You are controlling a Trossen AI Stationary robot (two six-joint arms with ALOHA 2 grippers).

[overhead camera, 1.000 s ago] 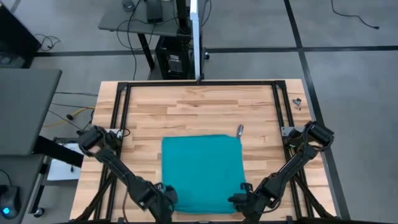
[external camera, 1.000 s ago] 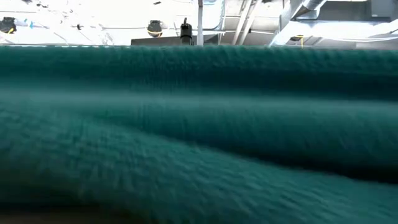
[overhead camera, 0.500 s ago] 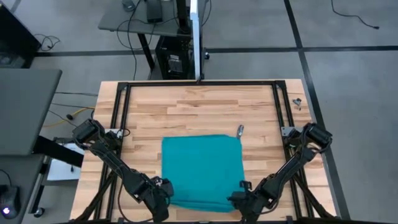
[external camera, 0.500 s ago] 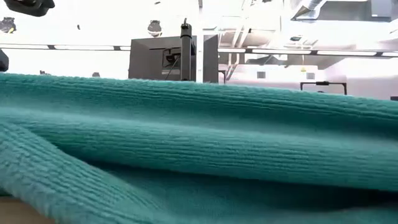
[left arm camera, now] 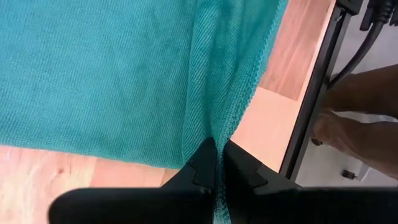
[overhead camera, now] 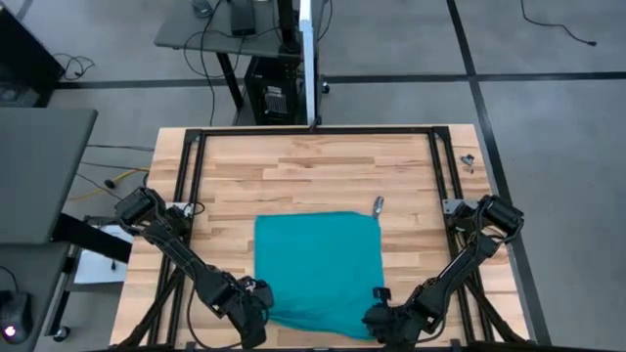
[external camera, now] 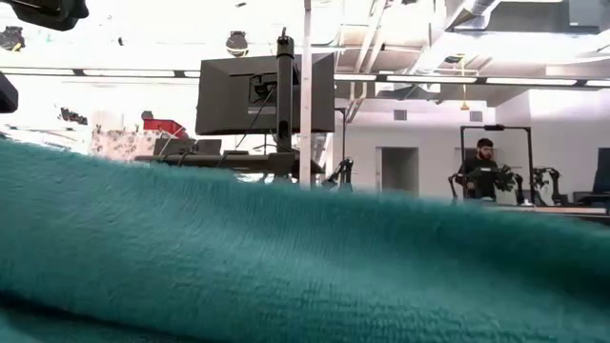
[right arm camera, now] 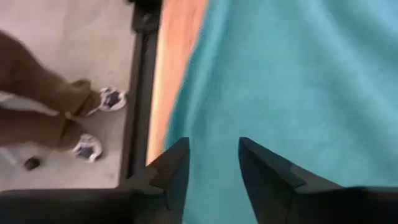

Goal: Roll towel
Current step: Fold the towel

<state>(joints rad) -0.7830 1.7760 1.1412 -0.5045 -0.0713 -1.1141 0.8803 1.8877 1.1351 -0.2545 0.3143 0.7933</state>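
Note:
The teal towel [overhead camera: 318, 269] lies spread on the wooden table, near its front edge. My left gripper [overhead camera: 256, 305] is shut on the towel at its near left corner. My right gripper [overhead camera: 377, 315] stands open over the near right corner. In the right wrist view its fingers [right arm camera: 214, 168] straddle a strip of the towel [right arm camera: 298, 74]. In the low view the towel [external camera: 286, 267] fills the foreground, high at the picture's left and sloping down to its right. My left gripper pinches a raised fold of the towel [left arm camera: 214, 127] between its two fingers, beside the hemmed edge [left arm camera: 258, 74] at the near left corner. The fingers slant down from the near side. The fold rises to them as a ridge while the rest lies flat. Whether my right gripper touches the cloth cannot be told.
A small metal piece [overhead camera: 377, 204] lies by the towel's far right corner. Black frame rails [overhead camera: 186, 196] run along the table's sides. A person's legs and shoes [right arm camera: 93, 99] stand at the near edge. A monitor on a stand [external camera: 267, 90] rises behind the table.
My right gripper has turned at the wrist and let go of the towel's near right part. In the low view the towel's raised near edge has sunk, most on the picture's right, and the room behind shows over it. The left side stays held up.

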